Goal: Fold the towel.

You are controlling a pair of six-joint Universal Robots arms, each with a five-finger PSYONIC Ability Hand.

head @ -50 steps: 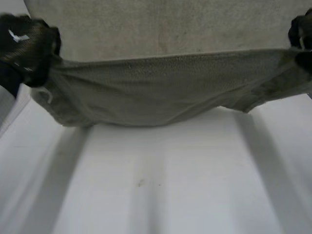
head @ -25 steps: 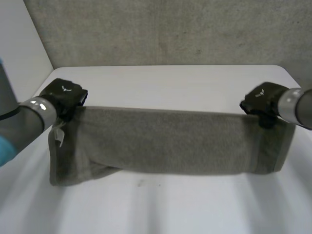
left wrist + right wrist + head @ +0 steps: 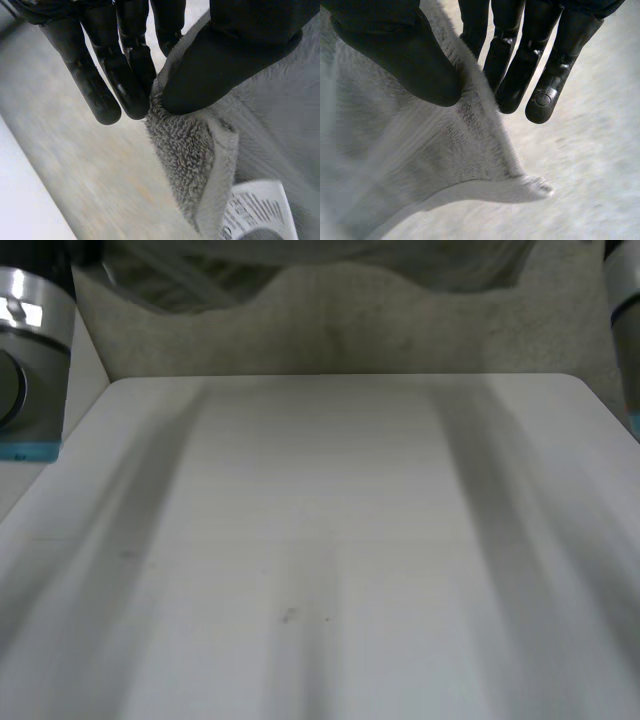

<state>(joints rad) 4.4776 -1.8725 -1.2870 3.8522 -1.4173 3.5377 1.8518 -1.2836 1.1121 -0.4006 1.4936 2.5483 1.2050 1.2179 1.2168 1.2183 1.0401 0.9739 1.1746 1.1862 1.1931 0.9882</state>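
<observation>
Towel (image 3: 185,150): it hangs in the air above the white table (image 3: 320,540), strung between your two hands, and in the head view its sagging lower edge hangs at the very top, between the left arm (image 3: 25,340) and the right arm (image 3: 625,310).

Your left hand (image 3: 230,65) is grasping one corner, the thumb pressing the cloth against the fingers (image 3: 125,80), with the printed care label (image 3: 255,210) just beside the pinch. Your right hand (image 3: 410,65) grips the other end the same way, thumb against fingers (image 3: 515,80). The pinch sits a little in from the corner tip (image 3: 540,187), which pokes out free past the fingertips.

Expect it to handle as thick, looped terry: soft, limp and fairly light, with no stiffness of its own. The middle will droop whenever the hands come closer. The pile should give the pads good friction, so slipping looks unlikely, and nothing here is fragile.

The top corners are the right places to hold. Keep both pinches firm and the top edge taut. I would let the hanging edge meet the table first, then lay the rest over it.
</observation>
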